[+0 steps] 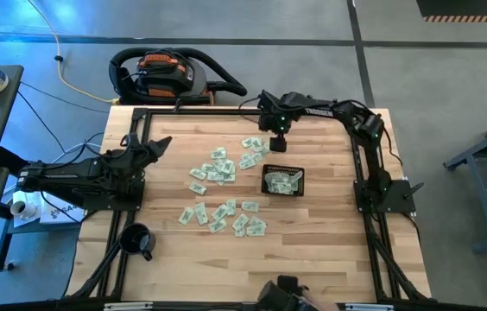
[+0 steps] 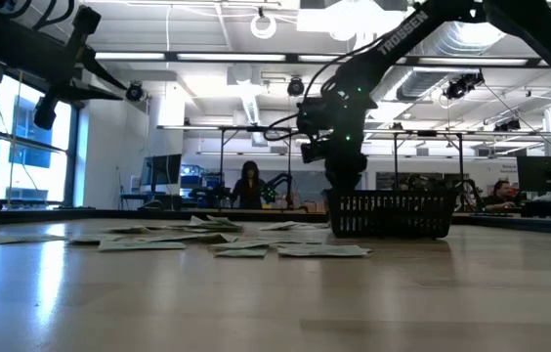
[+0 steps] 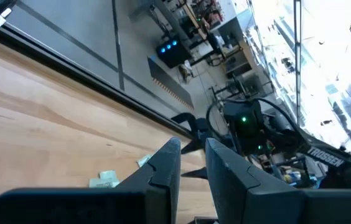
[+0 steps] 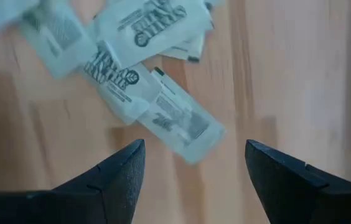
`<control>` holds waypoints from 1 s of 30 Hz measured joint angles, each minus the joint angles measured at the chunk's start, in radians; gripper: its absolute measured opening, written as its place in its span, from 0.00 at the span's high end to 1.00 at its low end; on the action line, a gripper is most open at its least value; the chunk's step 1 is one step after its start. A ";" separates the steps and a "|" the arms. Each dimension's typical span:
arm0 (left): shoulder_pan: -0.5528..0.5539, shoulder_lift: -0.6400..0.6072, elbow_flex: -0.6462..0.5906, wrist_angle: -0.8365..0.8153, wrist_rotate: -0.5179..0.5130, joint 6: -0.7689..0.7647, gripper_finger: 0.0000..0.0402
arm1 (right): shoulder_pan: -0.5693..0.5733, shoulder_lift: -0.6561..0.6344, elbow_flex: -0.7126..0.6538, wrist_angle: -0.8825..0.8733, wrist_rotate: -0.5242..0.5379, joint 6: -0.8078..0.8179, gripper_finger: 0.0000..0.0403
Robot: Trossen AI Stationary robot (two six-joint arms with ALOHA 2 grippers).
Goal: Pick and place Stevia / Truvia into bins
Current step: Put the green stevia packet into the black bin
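Many pale green and white Stevia sachets (image 1: 219, 166) lie flat on the wooden table in two loose groups, one at the middle and one nearer the front (image 1: 226, 216). The black mesh basket (image 1: 282, 181) stands right of them with a few sachets inside. My right gripper (image 4: 194, 162) hangs open, pointing down, above the far cluster of sachets (image 4: 185, 124), just beyond the basket's far side (image 2: 391, 215); nothing is between its fingers. My left gripper (image 3: 192, 168) waits raised at the table's left edge (image 1: 153, 145), pointing roughly level, with a narrow gap between its empty fingers.
A round black mug (image 1: 137, 240) stands near the front left corner. Black frame rails (image 1: 360, 155) run along the table's edges. A vacuum cleaner (image 1: 170, 73) sits on the floor beyond the far edge. A person (image 2: 248, 186) stands far back in the room.
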 joint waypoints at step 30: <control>0.000 0.000 0.000 -0.068 0.005 0.008 0.72 | -0.005 0.085 -0.002 0.056 0.031 -0.128 0.37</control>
